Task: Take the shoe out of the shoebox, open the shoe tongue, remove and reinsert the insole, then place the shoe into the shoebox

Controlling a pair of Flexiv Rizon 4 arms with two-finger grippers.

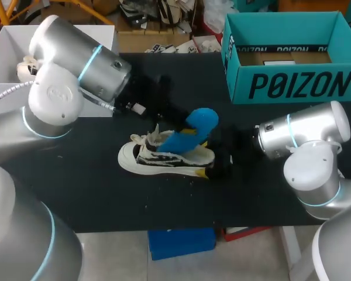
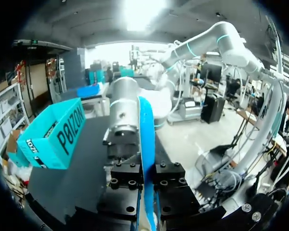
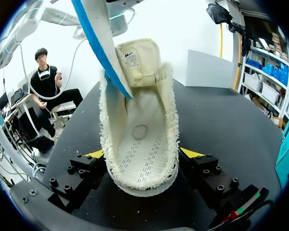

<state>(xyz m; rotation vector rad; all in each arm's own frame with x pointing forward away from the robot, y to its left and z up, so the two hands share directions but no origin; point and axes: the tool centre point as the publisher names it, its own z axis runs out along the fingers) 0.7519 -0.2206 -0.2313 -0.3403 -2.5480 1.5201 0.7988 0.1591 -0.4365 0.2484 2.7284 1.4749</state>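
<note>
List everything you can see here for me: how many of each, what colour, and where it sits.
white canvas shoe with black side pattern: one, white and black, mid-table on its sole, heel in the right claw.
blue foam insole: one, blue, sticking up out of the shoe, pinched by the left claw.
teal cardboard shoebox: one, teal, open, far right of the table.
white open box: one, white, at the far left edge, behind the left arm.
black table: one, black, under it all.
robot arms: two, silver-white, the left arm from the left side, the right arm from the right.
claws: two, black; left shut on the insole, right (yellow-tipped) shut on the shoe.
</note>
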